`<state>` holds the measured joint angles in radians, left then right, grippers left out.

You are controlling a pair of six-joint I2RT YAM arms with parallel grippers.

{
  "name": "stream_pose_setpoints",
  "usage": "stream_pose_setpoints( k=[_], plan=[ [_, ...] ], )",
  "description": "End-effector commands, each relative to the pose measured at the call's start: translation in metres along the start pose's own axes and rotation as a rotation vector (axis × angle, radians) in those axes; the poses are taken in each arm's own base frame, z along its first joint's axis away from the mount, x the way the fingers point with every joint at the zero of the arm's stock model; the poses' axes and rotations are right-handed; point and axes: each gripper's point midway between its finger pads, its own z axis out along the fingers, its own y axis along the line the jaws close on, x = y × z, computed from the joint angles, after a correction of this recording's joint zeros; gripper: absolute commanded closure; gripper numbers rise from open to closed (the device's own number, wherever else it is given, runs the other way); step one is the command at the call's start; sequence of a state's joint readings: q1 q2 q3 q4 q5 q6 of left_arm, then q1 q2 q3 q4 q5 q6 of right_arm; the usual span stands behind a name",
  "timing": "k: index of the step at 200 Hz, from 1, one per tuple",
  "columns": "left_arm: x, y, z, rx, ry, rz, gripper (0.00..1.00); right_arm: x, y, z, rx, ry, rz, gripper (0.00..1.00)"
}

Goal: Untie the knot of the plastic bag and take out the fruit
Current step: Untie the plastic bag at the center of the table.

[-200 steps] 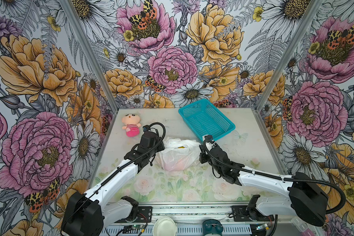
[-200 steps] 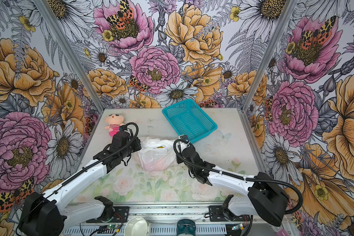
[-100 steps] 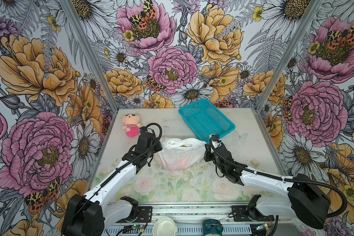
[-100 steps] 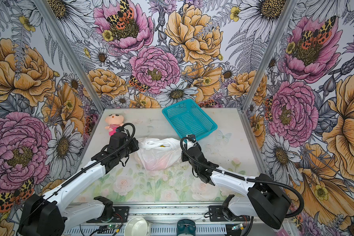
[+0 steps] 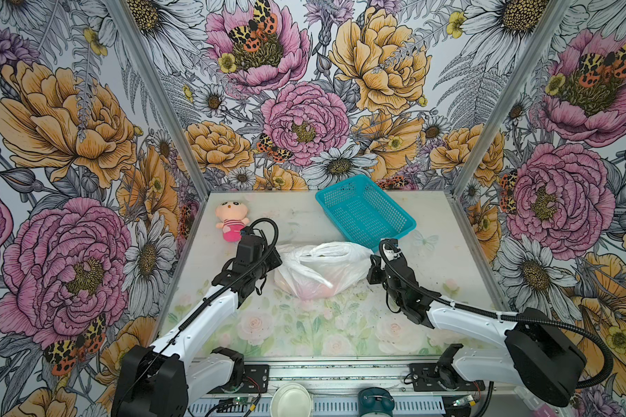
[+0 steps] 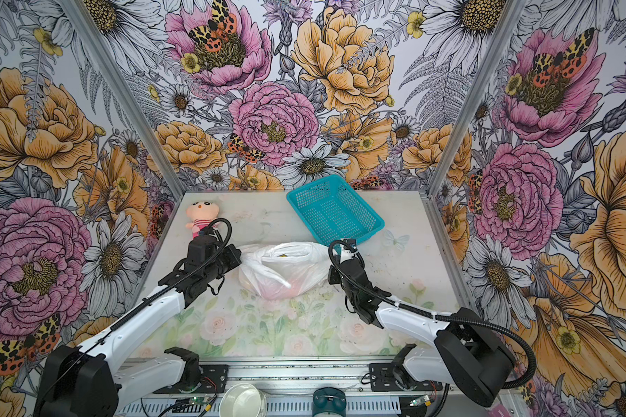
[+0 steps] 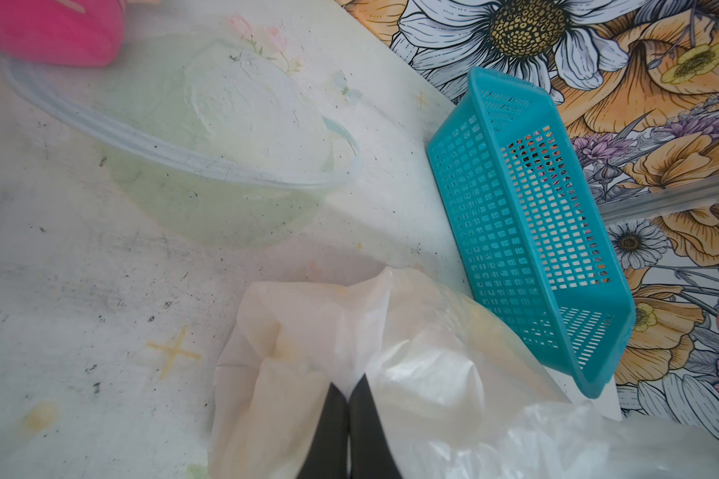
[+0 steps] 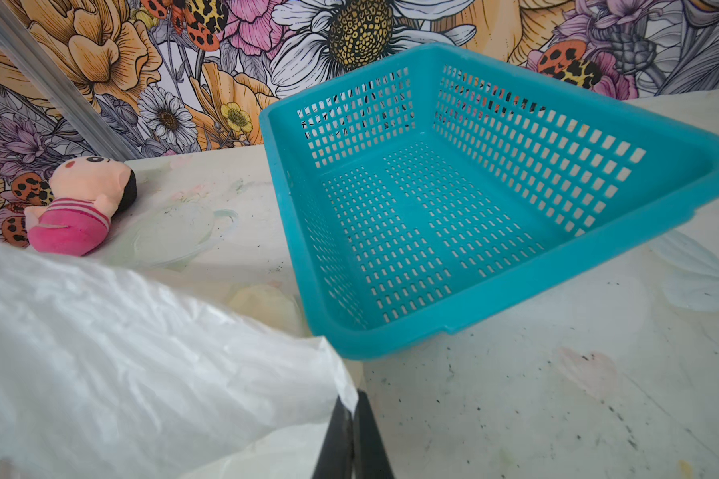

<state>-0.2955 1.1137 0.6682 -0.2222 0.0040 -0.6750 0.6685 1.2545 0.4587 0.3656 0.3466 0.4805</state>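
The translucent white plastic bag [image 5: 318, 270] [image 6: 282, 270] lies mid-table, stretched sideways between my two grippers. My left gripper [image 7: 349, 383] [image 5: 277, 258] is shut on a pinch of film at the bag's left end. My right gripper [image 8: 351, 400] [image 5: 373, 260] is shut on the film's corner at the right end. The bag's mouth gapes along the top, and a yellow fruit [image 5: 320, 255] shows inside. A pink-red fruit [image 5: 315, 289] shows through the film lower down. No knot shows in any view; a flat strap lies loose across the bag's front.
An empty teal mesh basket [image 5: 365, 216] [image 8: 432, 207] stands just behind the bag's right end, close to the right gripper. A pink plush doll [image 5: 230, 220] [image 8: 79, 207] lies at the back left. A faint pattern printed on the table top shows between doll and basket. Flowered walls enclose three sides.
The grippers have drawn apart, the right one moving right toward the basket, the left slightly left. The bag has stretched wider and its mouth has opened.
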Motion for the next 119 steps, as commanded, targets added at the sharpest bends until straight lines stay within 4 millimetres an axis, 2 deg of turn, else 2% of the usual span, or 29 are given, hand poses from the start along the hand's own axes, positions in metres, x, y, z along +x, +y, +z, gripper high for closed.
stream_pose_setpoints(
  k=[1,90,98,119],
  plan=[
    [-0.005,0.002,0.003,0.011,-0.017,-0.026,1.00,-0.013,-0.006,-0.003,0.003,-0.054,0.058,1.00],
    [-0.007,0.010,0.003,-0.007,-0.026,-0.042,1.00,-0.009,-0.018,-0.003,0.016,-0.067,0.083,1.00],
    [-0.007,0.010,0.003,-0.008,-0.025,-0.042,1.00,-0.012,-0.013,-0.005,-0.008,-0.075,0.067,0.92],
    [-0.005,0.010,0.005,-0.008,-0.018,-0.041,1.00,-0.027,-0.002,-0.016,-0.058,-0.111,0.007,0.61]
  ],
)
